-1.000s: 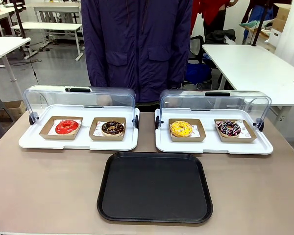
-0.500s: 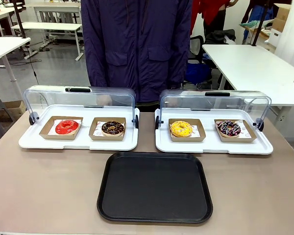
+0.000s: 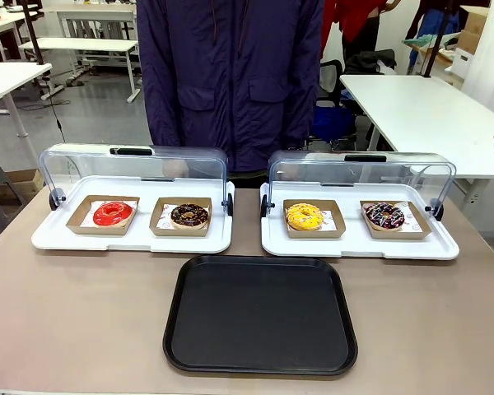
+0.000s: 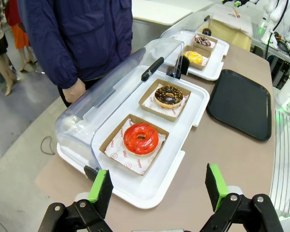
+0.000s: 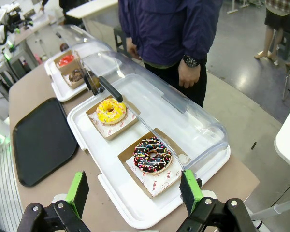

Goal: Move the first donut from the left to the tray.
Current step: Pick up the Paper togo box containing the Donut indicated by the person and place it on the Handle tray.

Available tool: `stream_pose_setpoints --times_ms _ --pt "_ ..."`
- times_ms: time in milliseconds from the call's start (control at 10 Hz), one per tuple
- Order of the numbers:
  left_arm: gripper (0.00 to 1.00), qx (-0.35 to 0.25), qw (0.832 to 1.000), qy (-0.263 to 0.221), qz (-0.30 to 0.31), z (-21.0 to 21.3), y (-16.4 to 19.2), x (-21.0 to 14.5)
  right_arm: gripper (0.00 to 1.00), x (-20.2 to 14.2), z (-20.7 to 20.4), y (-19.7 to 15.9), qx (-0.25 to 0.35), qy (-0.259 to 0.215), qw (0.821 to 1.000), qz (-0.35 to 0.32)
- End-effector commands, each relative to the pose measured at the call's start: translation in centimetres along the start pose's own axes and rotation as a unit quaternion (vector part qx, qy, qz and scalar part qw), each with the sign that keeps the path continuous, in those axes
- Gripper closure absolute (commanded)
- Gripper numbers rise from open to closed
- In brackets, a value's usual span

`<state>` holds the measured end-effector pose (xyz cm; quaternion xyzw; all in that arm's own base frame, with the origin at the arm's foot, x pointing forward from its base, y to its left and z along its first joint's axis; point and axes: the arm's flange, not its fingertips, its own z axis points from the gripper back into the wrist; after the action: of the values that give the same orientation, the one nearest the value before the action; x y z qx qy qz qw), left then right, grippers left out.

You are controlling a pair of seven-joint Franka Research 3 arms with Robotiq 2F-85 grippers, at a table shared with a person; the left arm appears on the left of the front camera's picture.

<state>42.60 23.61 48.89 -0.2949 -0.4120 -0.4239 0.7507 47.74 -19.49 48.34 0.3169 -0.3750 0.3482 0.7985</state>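
The first donut from the left [image 3: 113, 213] is red-glazed and lies in a brown cardboard box on the left white tray [image 3: 66, 240]. In the left wrist view the same red donut [image 4: 140, 138] sits ahead of my open left gripper [image 4: 158, 186], well above the table edge. The black tray [image 3: 260, 313] lies bare in the middle of the table, near the front, and shows as a dark tray [image 4: 240, 102] to the right in the left wrist view. My right gripper [image 5: 134, 191] is open and held high above the table.
A chocolate donut [image 3: 189, 216] shares the left white tray. The right white tray [image 3: 358, 245] holds a yellow donut [image 3: 304, 216] and a sprinkled donut [image 3: 384, 216]. Both clear domed lids [image 3: 132, 164] stand open at the back. A person in a dark jacket [image 3: 230, 74] stands at the far side.
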Motion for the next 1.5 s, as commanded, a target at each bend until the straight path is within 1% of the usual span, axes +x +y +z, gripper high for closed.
stream_pose_setpoints --times_ms 0,1400 --pt "0.00 0.002 1.000 -0.003 0.000 0.01 -0.04 0.19 0.00 0.22 0.13 0.18 0.001 -0.002 1.000 0.003" --pt "0.00 0.002 1.000 -0.003 0.000 0.01 -0.04 0.19 0.00 0.22 0.13 0.18 0.001 -0.002 1.000 0.003"
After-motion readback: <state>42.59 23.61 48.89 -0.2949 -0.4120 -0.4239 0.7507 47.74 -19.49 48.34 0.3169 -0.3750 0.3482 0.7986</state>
